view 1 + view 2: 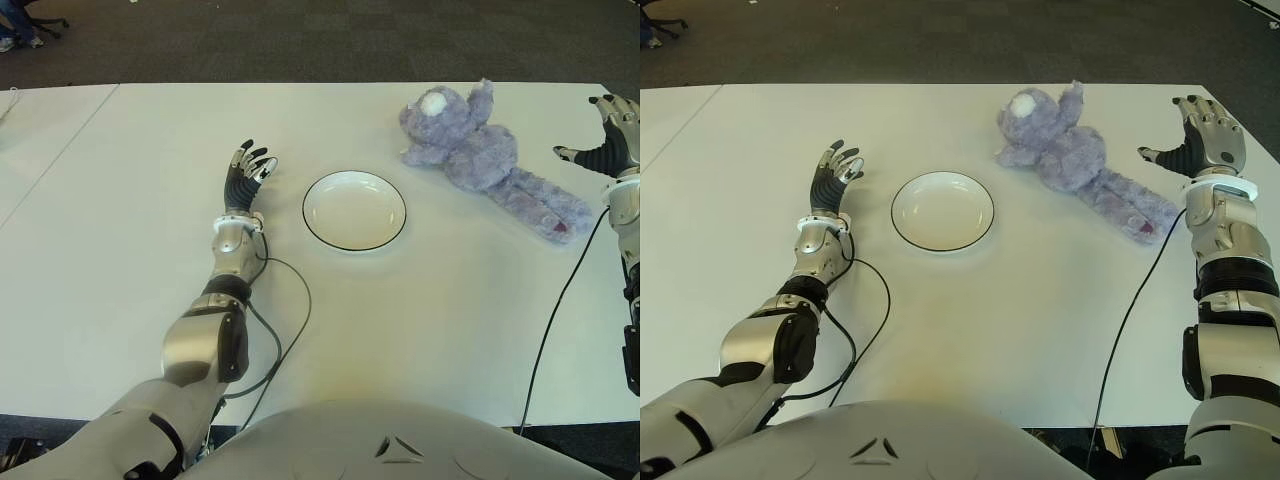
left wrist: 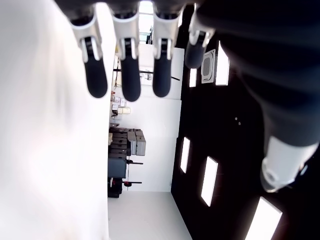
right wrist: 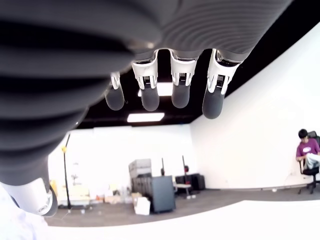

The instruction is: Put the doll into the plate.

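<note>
A purple plush doll [image 1: 478,152] lies on the white table [image 1: 420,320], its head toward the far side and its legs stretched to the right. To its left stands an empty white plate [image 1: 354,209] with a thin dark rim. My right hand [image 1: 1200,138] shows at the table's right edge, just right of the doll's legs and apart from them, fingers spread and holding nothing. My left hand [image 1: 246,172] shows left of the plate, fingers extended and empty. The right wrist view shows spread fingers [image 3: 175,90], a bit of the doll, the table and the room beyond.
Black cables [image 1: 285,330] trail from both arms across the table toward its front edge. A second white table [image 1: 40,130] adjoins on the left. In the right wrist view a person [image 3: 309,152] sits on a chair far off in the room.
</note>
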